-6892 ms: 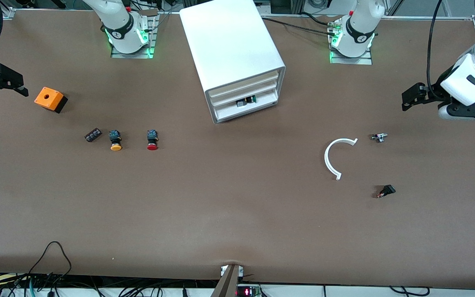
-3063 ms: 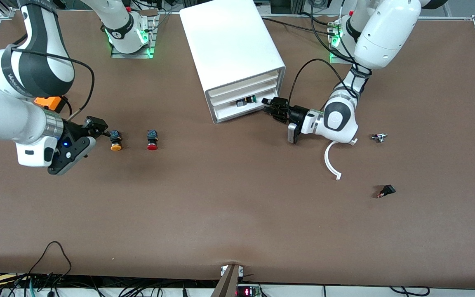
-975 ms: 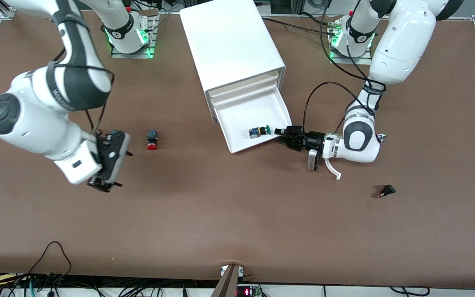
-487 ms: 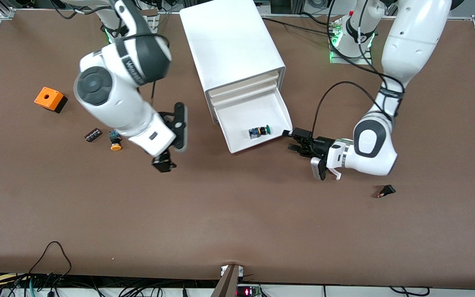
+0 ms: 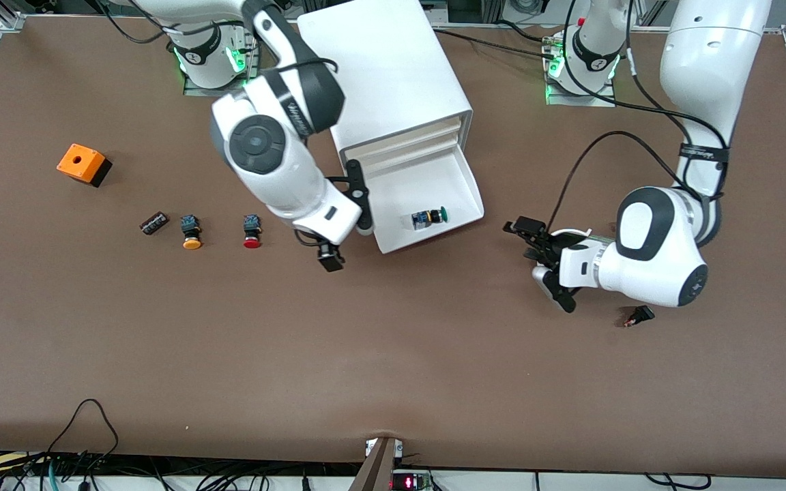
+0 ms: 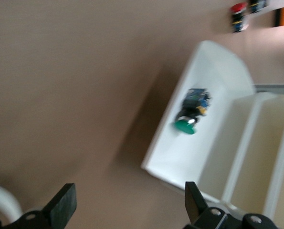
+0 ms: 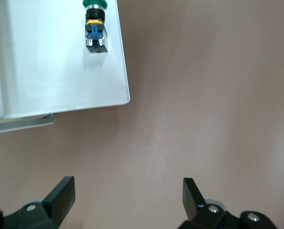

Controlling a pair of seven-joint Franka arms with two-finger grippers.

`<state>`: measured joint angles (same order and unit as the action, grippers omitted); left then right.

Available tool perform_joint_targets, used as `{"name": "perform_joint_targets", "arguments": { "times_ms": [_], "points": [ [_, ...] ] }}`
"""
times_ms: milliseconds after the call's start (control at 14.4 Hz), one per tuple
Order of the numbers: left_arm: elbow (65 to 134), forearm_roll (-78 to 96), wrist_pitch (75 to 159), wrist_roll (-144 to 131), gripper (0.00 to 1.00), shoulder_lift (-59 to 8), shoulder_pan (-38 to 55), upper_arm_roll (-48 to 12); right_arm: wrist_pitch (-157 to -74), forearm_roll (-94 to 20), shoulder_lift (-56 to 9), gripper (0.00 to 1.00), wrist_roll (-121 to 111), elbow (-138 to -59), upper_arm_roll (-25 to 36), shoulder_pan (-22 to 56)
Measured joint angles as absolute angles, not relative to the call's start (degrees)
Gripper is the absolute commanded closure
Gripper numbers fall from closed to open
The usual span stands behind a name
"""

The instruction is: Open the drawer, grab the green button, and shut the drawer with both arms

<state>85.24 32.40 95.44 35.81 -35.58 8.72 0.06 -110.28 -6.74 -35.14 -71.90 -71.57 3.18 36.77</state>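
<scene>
The left gripper [image 5: 542, 262] was seen over bare table toward the left arm's end, its jaws spread wide and holding nothing. Slightly nearer to the front camera, the right gripper [image 5: 346, 215] hung just beside the pulled-out drawer's [image 5: 458, 179] corner on the right arm's side, jaws likewise wide apart and empty. The bottom drawer stood fully drawn out of the white cabinet [image 5: 386, 75], and the green-capped button [image 5: 428, 217] lay on its side in the tray, near the front lip.

The opening step was judged done and the pick-up to be in hand. The next move was judged to call for the right gripper to be carried over the tray, lowered astride the button's body and closed on it, clear of the drawer walls.

The white curved piece was largely hidden under the left arm. The button's lower body could not be made out clearly in the left wrist view.
</scene>
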Motion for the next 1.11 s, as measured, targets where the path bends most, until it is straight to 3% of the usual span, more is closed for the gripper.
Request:
{"name": "perform_joint_targets", "arguments": {
  "times_ms": [418,975,1114],
  "points": [
    [80.9,10.8,93.6,22.5,0.0,-31.7,9.1,-0.6,-111.0,-6.7,-41.2,0.0,-65.6,-66.4,4.1,41.8],
    [77.6,-2.2,73.8,9.4,0.0,-13.9,10.4,-0.9,-113.5,-6.7,-46.2,0.0,-55.7,-65.8,4.3,47.6],
    [76.6,-2.5,74.3,8.9,0.0,-11.8,8.2,-2.7,-114.5,-6.7,-46.9,0.0,-53.9,-65.7,4.4,48.9]
  ]
}}
